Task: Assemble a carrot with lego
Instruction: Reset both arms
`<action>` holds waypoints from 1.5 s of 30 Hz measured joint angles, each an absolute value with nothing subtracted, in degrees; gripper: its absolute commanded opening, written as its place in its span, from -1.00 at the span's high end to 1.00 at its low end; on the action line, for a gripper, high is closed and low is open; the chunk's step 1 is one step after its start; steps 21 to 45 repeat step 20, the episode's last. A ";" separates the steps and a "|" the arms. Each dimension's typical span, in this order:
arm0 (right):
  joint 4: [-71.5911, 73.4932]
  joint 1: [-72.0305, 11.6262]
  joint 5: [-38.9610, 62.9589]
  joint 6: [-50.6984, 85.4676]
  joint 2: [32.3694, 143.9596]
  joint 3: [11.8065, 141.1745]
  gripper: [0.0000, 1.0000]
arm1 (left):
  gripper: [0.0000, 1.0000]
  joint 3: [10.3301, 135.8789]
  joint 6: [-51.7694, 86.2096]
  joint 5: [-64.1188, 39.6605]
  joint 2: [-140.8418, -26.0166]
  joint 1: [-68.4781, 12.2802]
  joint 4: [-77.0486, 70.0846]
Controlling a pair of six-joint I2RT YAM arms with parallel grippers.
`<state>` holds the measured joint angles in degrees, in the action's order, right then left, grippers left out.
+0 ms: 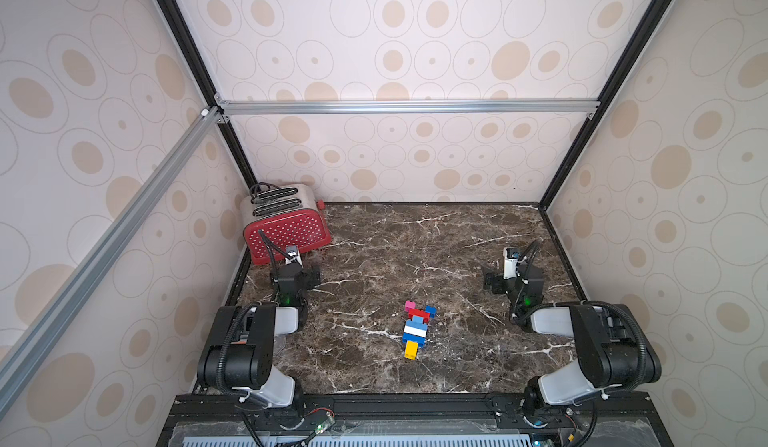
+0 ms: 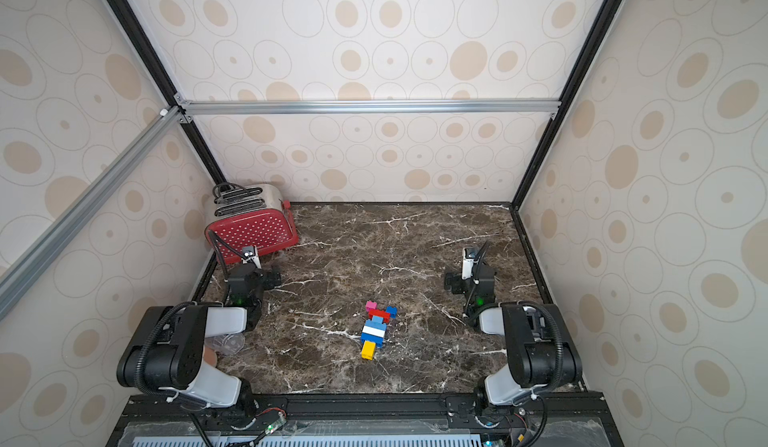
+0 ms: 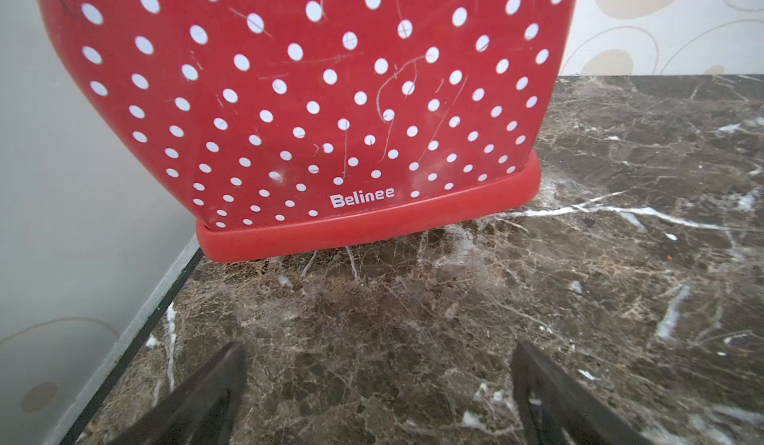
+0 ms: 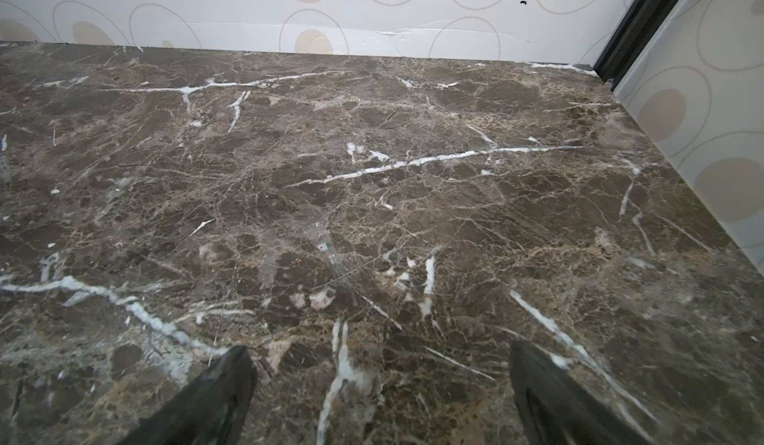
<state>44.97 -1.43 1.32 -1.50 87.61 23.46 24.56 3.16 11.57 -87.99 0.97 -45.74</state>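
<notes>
1. Carrot (image 1: 417, 332) lies assembled on the table (image 1: 457, 237), mid-front — yellow tip toward the front edge.
2. Left gripper (image 3: 378, 352) gapes empty, facing the toaster (image 3: 289, 91) in the far left corner.
3. Right gripper (image 4: 380, 354) — spread wide, empty, near the right edge.

The left arm (image 1: 245, 341) at seven o'clock and the right arm (image 1: 598, 341) at five o'clock share black joint housings, pale grey links and ribbed black cable hoses. A green light (image 1: 285, 299) glows on each wrist; the left claw (image 3: 378, 352) and right claw (image 4: 382, 352) have dark tapered fingers (image 3: 202, 397).
</notes>
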 measured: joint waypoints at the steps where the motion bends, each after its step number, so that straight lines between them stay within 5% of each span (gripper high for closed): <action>1: 44.99 -1.43 1.32 -1.50 87.61 23.46 -0.98 | -0.98 24.56 3.16 11.57 -87.99 0.97 -45.76; 45: 45.39 -1.28 0.80 -1.32 87.66 23.27 -0.99 | -0.98 24.56 3.16 11.51 -87.99 0.97 -45.78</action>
